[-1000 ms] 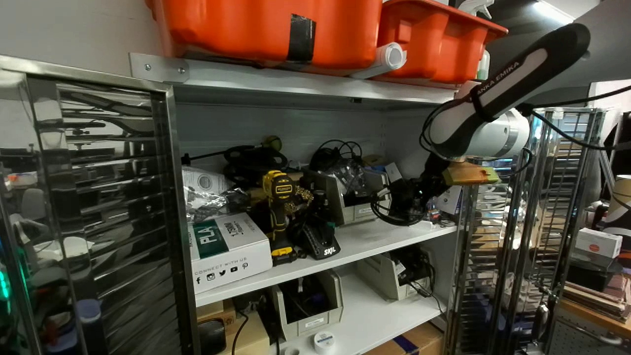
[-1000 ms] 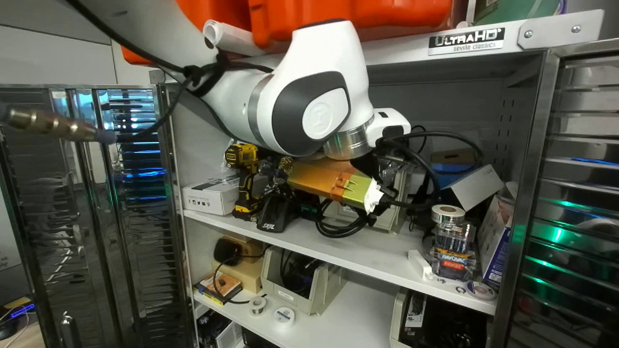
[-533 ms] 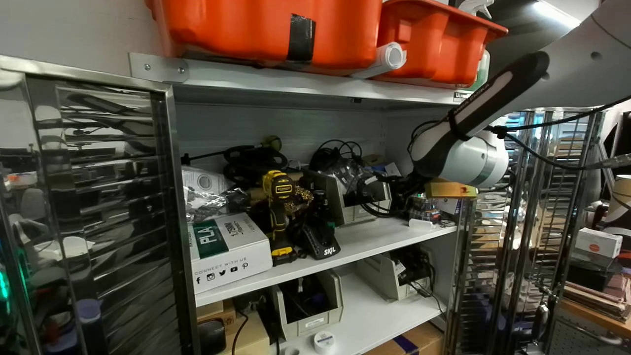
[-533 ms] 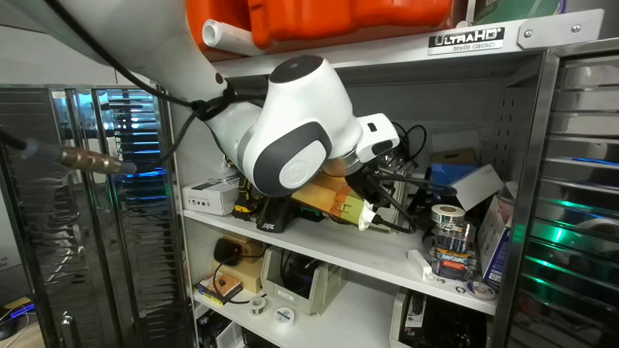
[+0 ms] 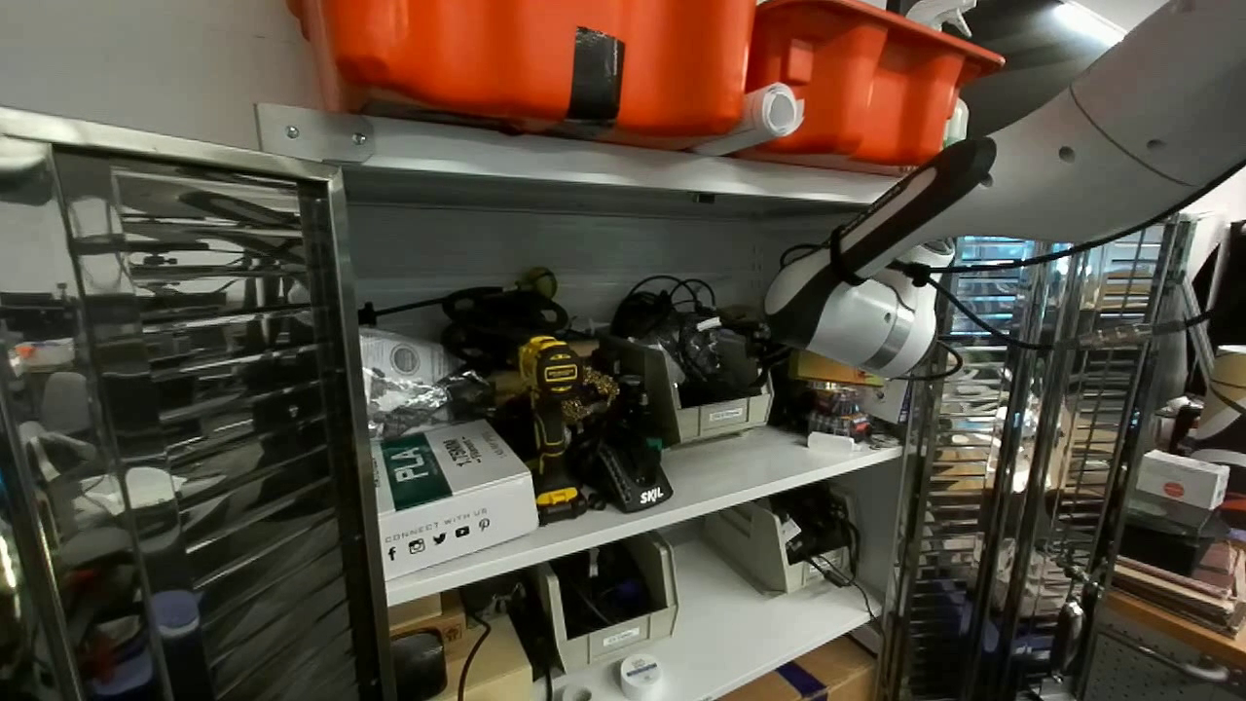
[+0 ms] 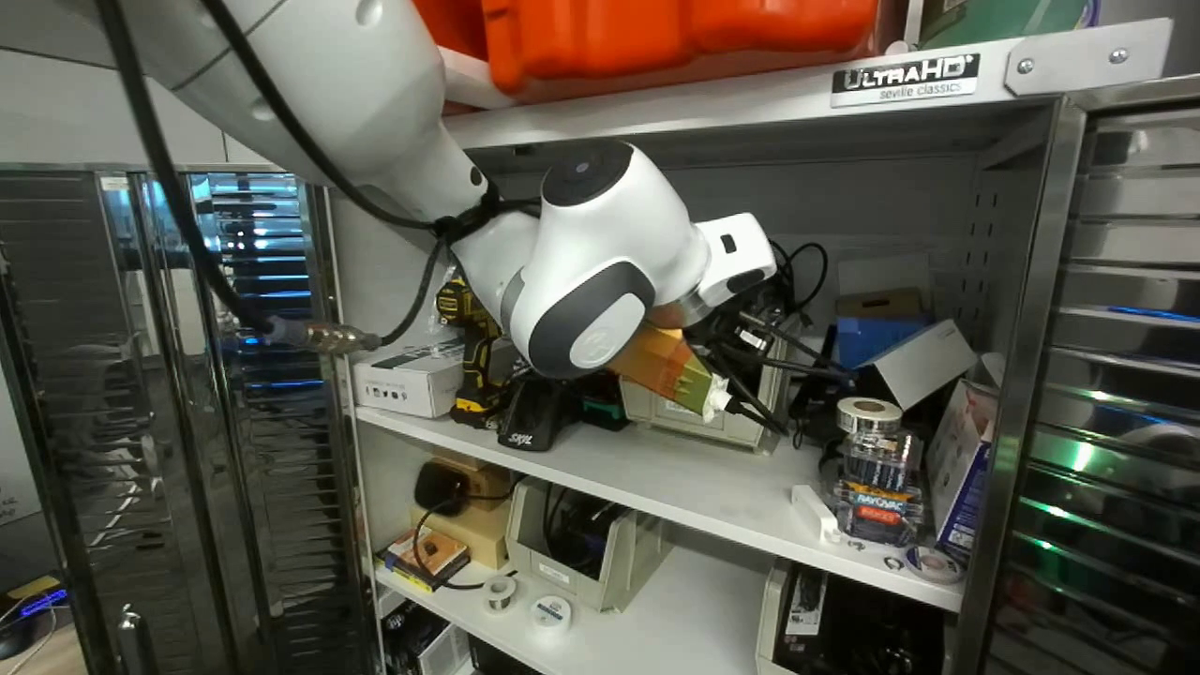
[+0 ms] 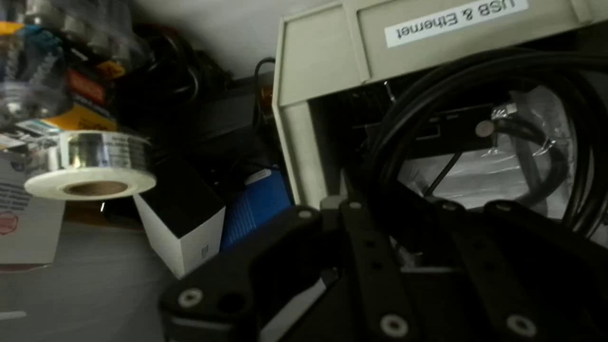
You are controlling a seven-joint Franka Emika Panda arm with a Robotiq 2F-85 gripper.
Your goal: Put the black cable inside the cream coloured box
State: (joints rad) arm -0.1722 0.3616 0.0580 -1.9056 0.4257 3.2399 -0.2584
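Observation:
The cream box is the open bin labelled "USB & Ethernet" (image 7: 323, 57) on the upper shelf. It also shows in both exterior views (image 5: 720, 421) (image 6: 656, 409). The black cable (image 7: 513, 59) is a thick coil, looped over the bin's opening in the wrist view. My gripper (image 7: 399, 202) is over the bin's mouth, its fingers around dark cable strands; it appears shut on them. The fingertips are too dark to see clearly. In an exterior view the gripper (image 6: 731, 347) is partly hidden by the arm. Inside the bin lie clear plastic bags and a thin cable.
Beside the bin stand a yellow drill (image 5: 550, 389), a SKIL charger (image 5: 633, 477) and a PLA box (image 5: 458, 497). A tape roll (image 6: 867, 414) sits on a battery pack (image 6: 877, 511). Orange tubs (image 5: 526, 68) sit above. More cream bins (image 5: 618, 638) stand on the lower shelf.
The arm has moved slightly higher and deeper into the cabinet. The cable coil, hanging in front of the shelf earlier, is now over the cream bin.

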